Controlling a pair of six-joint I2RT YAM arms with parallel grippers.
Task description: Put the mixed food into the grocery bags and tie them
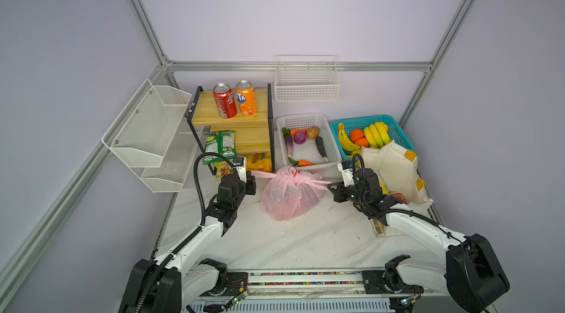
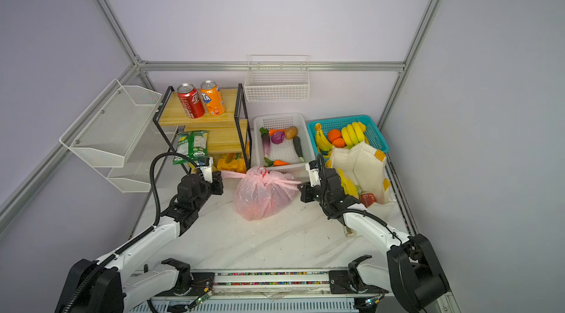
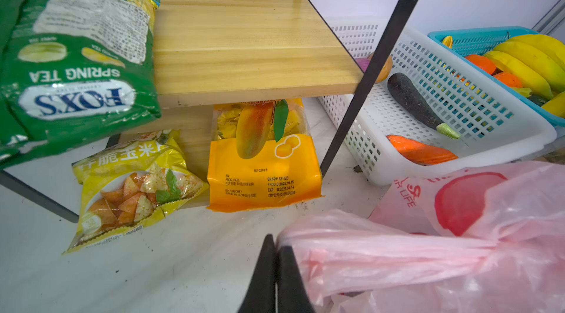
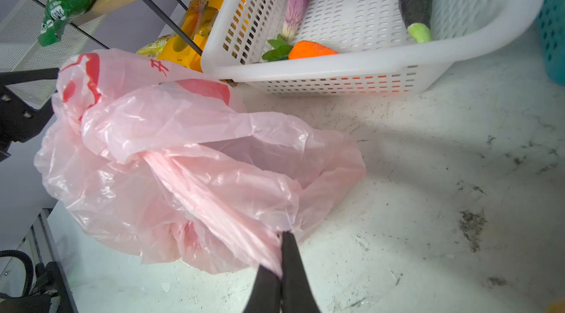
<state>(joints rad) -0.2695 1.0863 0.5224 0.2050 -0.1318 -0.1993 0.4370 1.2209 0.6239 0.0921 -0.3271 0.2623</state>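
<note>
Pink bag (image 1: 290, 196) sits on the tabletop (image 1: 290, 244) between the two arms, just in front of the white basket (image 1: 324, 165). Its two handles are drawn out sideways, taut, and cross at the top, where a small loop stands up. We cannot tell whether a knot has formed there.

Left claw (image 1: 252, 177) is closed on the handle end nearer the shelf (image 1: 263, 109). In the left wrist view we see its fingers (image 3: 263, 265) pressed together, with pink film pinched at the tips. Right claw (image 1: 330, 186) is clamped on the other handle, and the twisted strip runs straight in between its fingers (image 4: 295, 265).

Through the film we make out only reddish blurs, and we cannot name what lies inside.

Cloth bag (image 1: 394, 164) lies slumped by the teal basket (image 1: 400, 135), partly behind the right arm. At its mouth we note a red thing (image 2: 367, 199) and a yellow packet (image 2: 348, 186), both cut off by the arm and too small to identify.

Outside any bag:
- Red can (image 1: 224, 101) stands upright on the shelf top, just beside an orange can (image 1: 246, 99)
- Purple onion (image 1: 300, 137) and dark eggplant (image 1: 321, 148) lie in the white basket
</note>
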